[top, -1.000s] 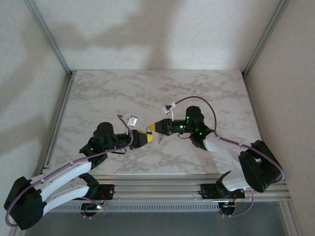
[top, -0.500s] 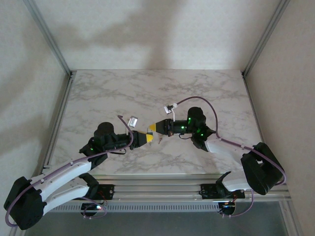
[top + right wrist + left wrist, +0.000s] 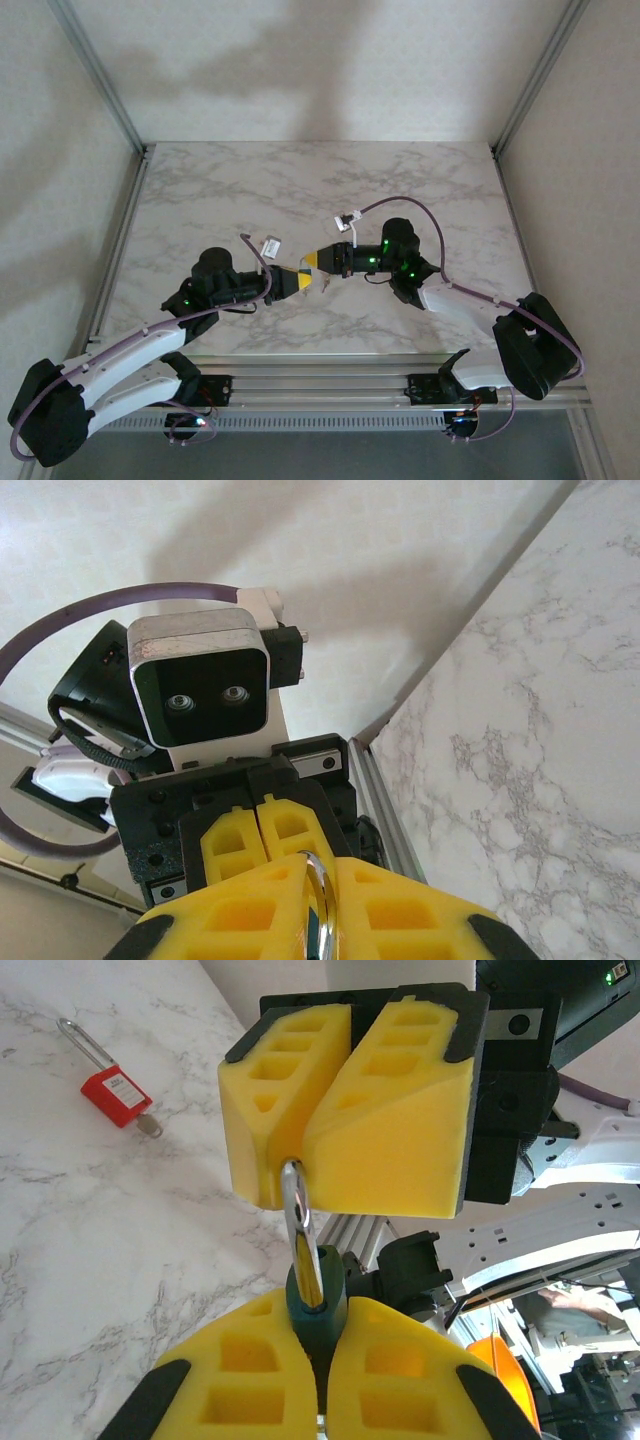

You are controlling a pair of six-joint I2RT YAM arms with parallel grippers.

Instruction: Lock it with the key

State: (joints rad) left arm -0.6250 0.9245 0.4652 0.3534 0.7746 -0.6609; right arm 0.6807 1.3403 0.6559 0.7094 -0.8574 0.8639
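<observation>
A green padlock (image 3: 335, 1288) hangs between the two grippers above the marble table (image 3: 420, 180). My left gripper (image 3: 322, 1312) is shut on its green body. Its steel shackle (image 3: 297, 1222) runs up into my right gripper (image 3: 292, 1165), whose yellow fingers are closed on the loop (image 3: 324, 900). From above, the left gripper (image 3: 303, 283) and right gripper (image 3: 313, 261) meet tip to tip at the table's middle. A red padlock (image 3: 112, 1095) lies flat on the table beyond, with what looks like a small key (image 3: 150, 1127) at its base.
Aluminium frame rails (image 3: 110, 250) edge the table on the left and right, and white walls close in behind. Purple cables with white tags (image 3: 268, 246) loop off both wrists.
The left gripper's jaws have closed onto the green padlock's body. Both arms have barely shifted, and the right gripper still has the shackle.
</observation>
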